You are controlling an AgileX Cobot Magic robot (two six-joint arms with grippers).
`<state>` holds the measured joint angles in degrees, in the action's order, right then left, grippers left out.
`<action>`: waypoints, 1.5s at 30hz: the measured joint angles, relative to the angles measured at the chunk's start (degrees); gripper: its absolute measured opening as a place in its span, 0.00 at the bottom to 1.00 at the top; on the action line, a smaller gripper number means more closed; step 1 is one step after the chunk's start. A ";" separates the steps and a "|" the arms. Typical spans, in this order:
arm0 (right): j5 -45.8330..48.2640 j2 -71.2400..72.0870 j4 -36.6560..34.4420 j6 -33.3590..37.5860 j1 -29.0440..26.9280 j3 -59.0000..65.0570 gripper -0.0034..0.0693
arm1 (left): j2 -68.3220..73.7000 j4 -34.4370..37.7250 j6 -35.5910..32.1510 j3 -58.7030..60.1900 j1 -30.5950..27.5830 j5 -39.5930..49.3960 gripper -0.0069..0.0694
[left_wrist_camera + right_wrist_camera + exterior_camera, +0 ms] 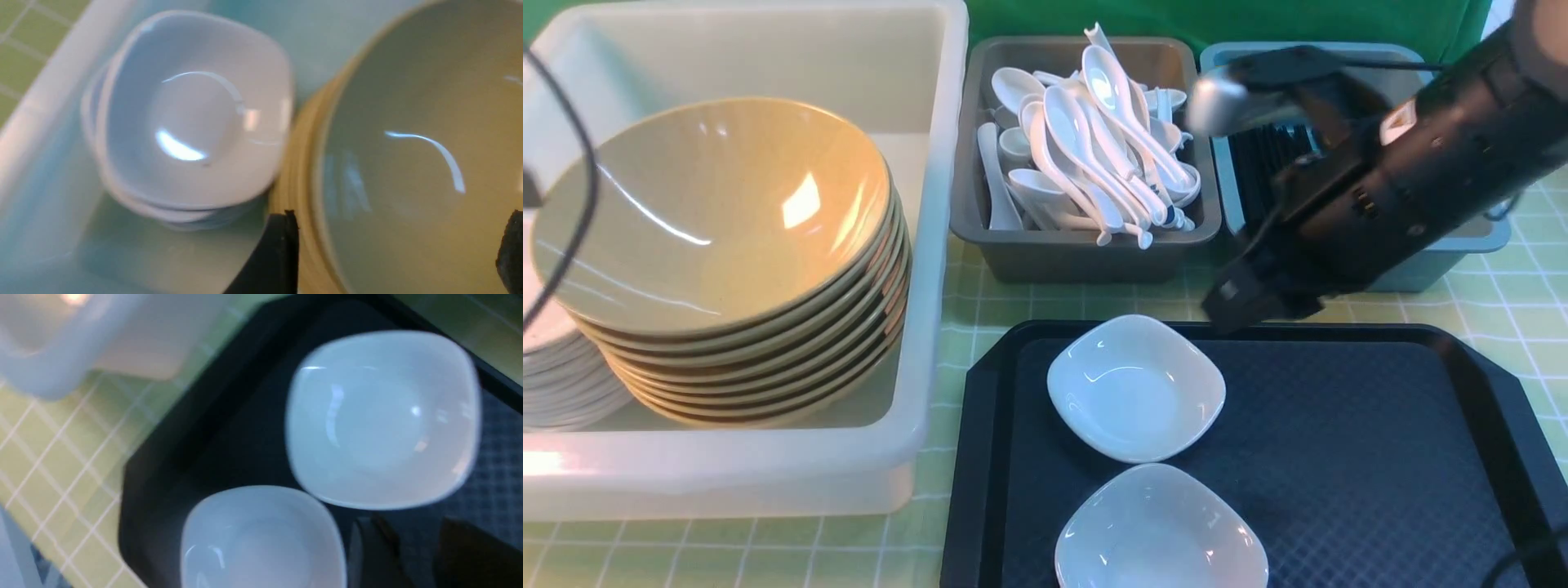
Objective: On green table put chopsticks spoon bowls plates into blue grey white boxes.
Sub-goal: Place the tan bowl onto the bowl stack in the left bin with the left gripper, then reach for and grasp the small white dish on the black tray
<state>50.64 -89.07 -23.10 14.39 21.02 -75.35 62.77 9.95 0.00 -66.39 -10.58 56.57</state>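
A stack of yellow-green bowls (711, 212) fills the white box (931, 245), with a stack of white plates (556, 376) beside it. My left gripper (396, 253) hangs open over the top bowl (408, 143), next to the white plates (192, 118), holding nothing. White spoons (1094, 139) pile up in the grey box (1078, 257). Dark chopsticks (1258, 163) lie in the blue box (1462, 245), partly hidden by my right arm. Two white square dishes (1135, 388) (1160, 531) sit on the black tray (1380, 457). My right gripper (1241, 306) (412, 555) is open and empty above the tray's far edge.
The green checked tablecloth (1519, 302) shows around the boxes and tray. The right half of the tray holds nothing. A black cable (580, 163) hangs over the white box at the far left.
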 joint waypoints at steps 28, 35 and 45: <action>-13.29 -19.86 -7.01 4.19 -4.00 2.81 0.57 | -7.60 23.22 -26.56 15.99 33.43 0.58 0.63; -12.96 -23.21 -8.83 4.68 -4.23 2.76 0.40 | -7.60 23.22 -26.56 15.99 33.43 -0.25 0.63; -5.63 -14.77 -12.01 9.06 -13.15 3.37 0.12 | -7.60 23.22 -24.92 15.99 33.43 0.23 0.63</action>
<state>45.01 -103.84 -35.11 23.45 7.86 -71.98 55.17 33.17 -24.92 -50.40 22.85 56.80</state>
